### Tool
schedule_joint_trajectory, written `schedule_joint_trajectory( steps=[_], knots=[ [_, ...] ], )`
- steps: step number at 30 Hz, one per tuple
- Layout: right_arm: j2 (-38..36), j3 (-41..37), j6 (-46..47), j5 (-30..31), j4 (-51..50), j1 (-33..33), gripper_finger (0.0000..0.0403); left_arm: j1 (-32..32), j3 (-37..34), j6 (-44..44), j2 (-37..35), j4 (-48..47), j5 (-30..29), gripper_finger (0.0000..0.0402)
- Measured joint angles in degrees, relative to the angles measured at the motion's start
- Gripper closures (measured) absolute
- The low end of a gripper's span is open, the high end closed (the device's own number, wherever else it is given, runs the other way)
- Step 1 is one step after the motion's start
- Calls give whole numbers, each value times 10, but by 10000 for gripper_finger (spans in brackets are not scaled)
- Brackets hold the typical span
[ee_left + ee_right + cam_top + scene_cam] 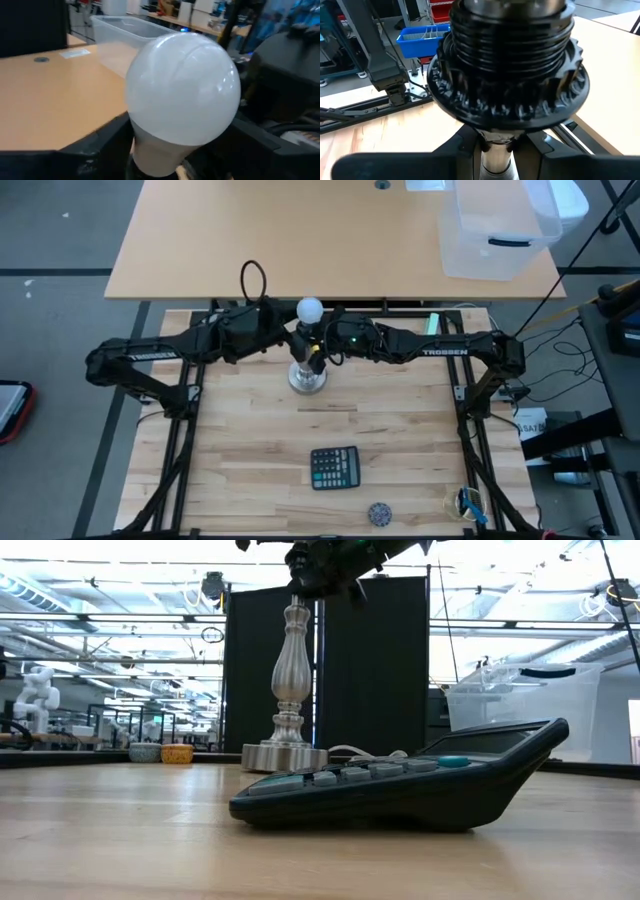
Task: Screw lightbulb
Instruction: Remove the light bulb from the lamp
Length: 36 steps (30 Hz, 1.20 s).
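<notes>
The frosted white globe lightbulb (310, 309) is seen atop the silver metal lamp stand (308, 376), flanked by the left gripper (290, 335), whose jaws cannot be judged. The ribbed dark socket (507, 75) appears only in the right wrist view, its stem clasped by the narrow-jawed right gripper (322, 352). A dark calculator (400, 785) lies nearer.

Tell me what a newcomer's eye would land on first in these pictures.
First, the white lightbulb on top of the silver lamp stand at the table's far edge, with the left gripper and right gripper meeting there from either side; the right one clamps the stand's neck. Next, the dark calculator lying nearer the front.
</notes>
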Motion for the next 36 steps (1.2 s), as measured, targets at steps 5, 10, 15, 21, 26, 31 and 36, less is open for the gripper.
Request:
schedule_joint_trajectory(
  steps=[5,10,15,21,26,31,36],
  knots=[
    [0,0,1,-2,0,0,331,4,1,-36,-2,-18,19,84],
    [0,0,4,-2,-2,-1,331,3,1,-65,-14,-23,19,66],
    [0,0,5,-1,-4,-1,331,1,1,-66,-36,-33,17,65],
    [0,0,5,0,-6,-1,331,0,0,-28,-72,-51,60,65],
    [0,0,5,-2,-7,-1,331,-3,1,113,-105,-58,88,65],
    [0,0,4,-4,-8,-1,331,8,1,235,-108,-61,122,65],
    [0,0,4,-7,-8,-1,331,44,1,243,-95,-69,157,65]
  ],
)
